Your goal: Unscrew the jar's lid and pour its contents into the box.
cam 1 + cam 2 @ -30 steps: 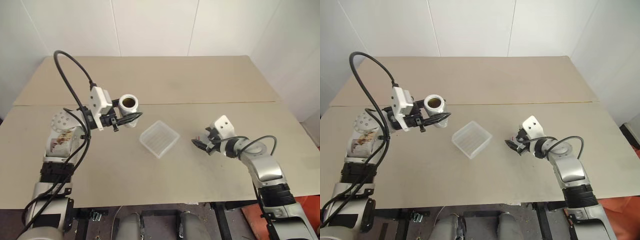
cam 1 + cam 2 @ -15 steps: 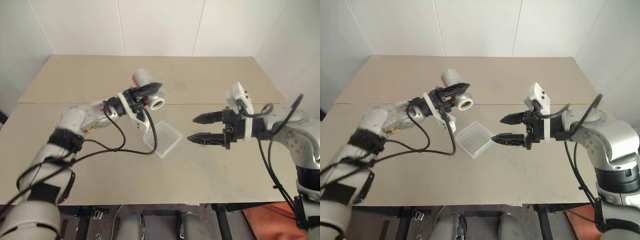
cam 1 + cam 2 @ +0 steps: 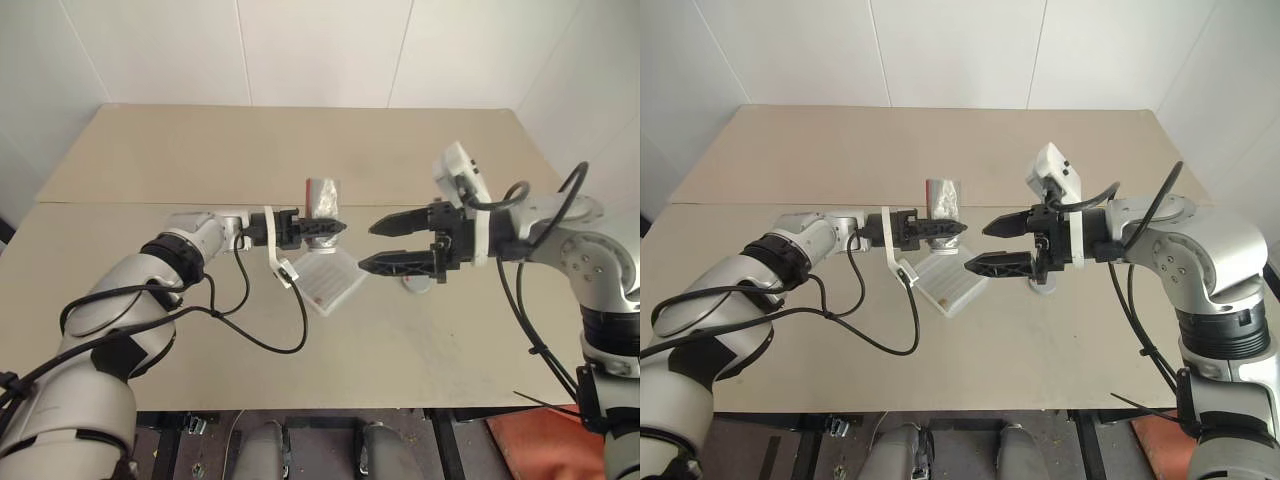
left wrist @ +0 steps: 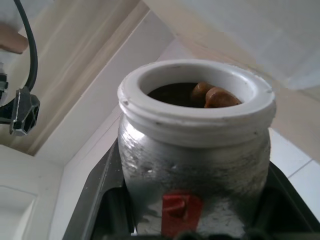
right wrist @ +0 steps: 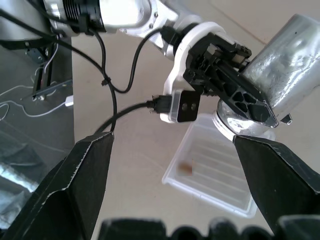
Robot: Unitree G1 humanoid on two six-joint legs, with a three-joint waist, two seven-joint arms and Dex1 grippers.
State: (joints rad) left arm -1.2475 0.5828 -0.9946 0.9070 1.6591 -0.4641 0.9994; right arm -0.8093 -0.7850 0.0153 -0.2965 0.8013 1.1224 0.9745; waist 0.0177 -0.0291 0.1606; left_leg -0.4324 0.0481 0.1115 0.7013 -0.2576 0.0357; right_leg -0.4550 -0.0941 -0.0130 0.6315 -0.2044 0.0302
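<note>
Left gripper [image 3: 335,228] is clamping the jar [image 3: 322,197] across its body, fingers shut tight on it, gripper lying level and pointing toward the right arm. The jar is standing bottom-up above the fingers in the head views, mouth turned downward. In the left wrist view the jar [image 4: 195,150] is showing its pale neck, a red mark on its side and a few brown pieces at the rim.

Directly below this gripper the box [image 3: 325,281] is sitting flat on the table, clear, ribbed bottom. In the right wrist view one small brown piece [image 5: 186,168] is lying inside the box [image 5: 212,172].

Right gripper [image 3: 372,246] is hanging just across from the left one, fingers spread wide, nothing between them, tips pointing at the jar, apart from it. Beneath and behind its fingers a small round grey object, probably the lid [image 3: 417,285], is resting on the table beside the box.

Table [image 3: 200,160] is pale tan board with a seam running across it behind both grippers. White panelled walls [image 3: 320,50] are closing the far side.
</note>
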